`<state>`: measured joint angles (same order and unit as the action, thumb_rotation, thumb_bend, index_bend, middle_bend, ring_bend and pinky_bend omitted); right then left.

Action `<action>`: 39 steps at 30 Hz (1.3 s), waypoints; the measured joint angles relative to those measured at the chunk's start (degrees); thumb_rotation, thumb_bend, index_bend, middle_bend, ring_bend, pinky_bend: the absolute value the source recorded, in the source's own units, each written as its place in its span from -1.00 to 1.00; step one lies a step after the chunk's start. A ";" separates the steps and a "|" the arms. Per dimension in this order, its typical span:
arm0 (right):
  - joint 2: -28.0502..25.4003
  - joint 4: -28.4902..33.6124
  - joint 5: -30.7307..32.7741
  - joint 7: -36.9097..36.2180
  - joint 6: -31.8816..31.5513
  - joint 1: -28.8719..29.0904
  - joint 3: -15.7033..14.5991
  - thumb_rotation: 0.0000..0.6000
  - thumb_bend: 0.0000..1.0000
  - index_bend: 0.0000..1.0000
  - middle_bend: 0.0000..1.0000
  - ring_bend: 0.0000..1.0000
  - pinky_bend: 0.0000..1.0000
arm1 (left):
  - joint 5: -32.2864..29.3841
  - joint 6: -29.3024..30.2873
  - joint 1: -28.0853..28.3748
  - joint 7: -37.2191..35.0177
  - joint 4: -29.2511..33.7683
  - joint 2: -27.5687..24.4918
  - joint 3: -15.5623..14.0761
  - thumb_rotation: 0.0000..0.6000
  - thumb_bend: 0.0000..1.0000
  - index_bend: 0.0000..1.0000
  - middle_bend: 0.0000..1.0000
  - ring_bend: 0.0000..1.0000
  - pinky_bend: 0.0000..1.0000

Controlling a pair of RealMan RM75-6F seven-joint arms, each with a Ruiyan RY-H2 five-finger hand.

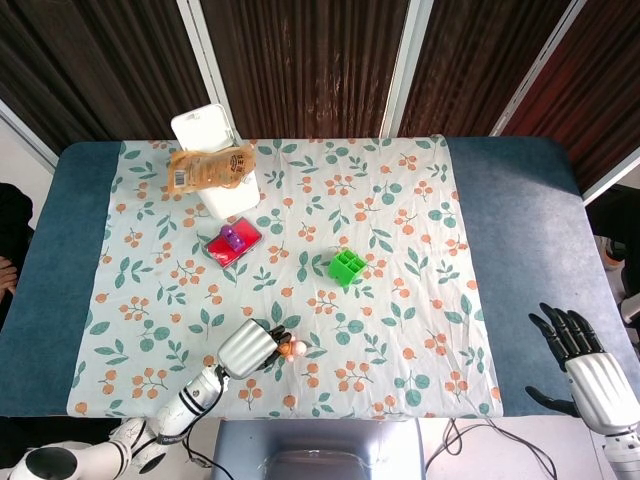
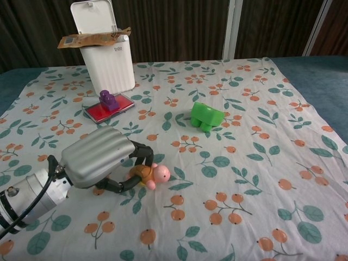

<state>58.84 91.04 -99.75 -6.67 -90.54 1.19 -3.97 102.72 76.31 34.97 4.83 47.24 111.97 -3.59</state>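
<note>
My left hand [image 2: 98, 159] [image 1: 247, 347] is low over the floral cloth [image 2: 255, 136] near its front edge. Its fingers curl around a small toy turtle [image 2: 152, 175] [image 1: 290, 349] with a brown shell and pink head, and the toy is tipped up off the cloth. My right hand [image 1: 585, 360] hangs at the far right beside the table's front corner, fingers spread, holding nothing; the chest view does not show it.
A white lidded bin [image 2: 106, 57] [image 1: 215, 165] with a brown packet [image 2: 92, 38] across its top stands at the back left. In front of it lies a red tray [image 2: 109, 107] with a purple block [image 2: 107, 99]. A green block [image 2: 206, 116] [image 1: 347, 267] sits mid-cloth.
</note>
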 measured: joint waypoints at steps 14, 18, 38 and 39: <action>-0.08 0.33 0.52 0.22 -0.35 -0.30 0.32 1.00 -0.57 -1.00 -1.00 -1.00 -1.00 | -2.05 -1.70 -0.94 3.61 8.45 -3.72 -0.22 1.00 -0.24 -1.00 -0.90 1.00 1.00; -0.03 0.35 -0.07 0.47 -0.64 -0.43 0.15 1.00 -0.57 -1.00 -1.00 -1.00 -1.00 | -1.84 -0.69 -1.67 6.48 12.43 -5.91 -0.46 1.00 -0.24 -1.00 -0.90 0.99 1.00; 1.64 0.79 -1.43 3.72 -0.20 -0.35 -0.15 1.00 -0.57 -1.00 -1.00 -1.00 -1.00 | -7.90 19.89 -22.33 -6.26 32.99 -34.44 -5.55 1.00 -0.26 -1.00 -0.93 -0.99 -0.82; 1.81 0.79 -1.47 4.05 0.04 -0.29 -0.19 1.00 -0.57 -1.00 -1.00 -1.00 -1.00 | -8.02 20.21 -22.80 -6.14 32.90 -34.88 -5.54 1.00 -0.26 -1.00 -0.93 -0.99 -0.82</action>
<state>60.65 91.83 -101.22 -2.62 -90.51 0.90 -4.16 94.70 96.51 12.16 -1.31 80.14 77.09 -9.13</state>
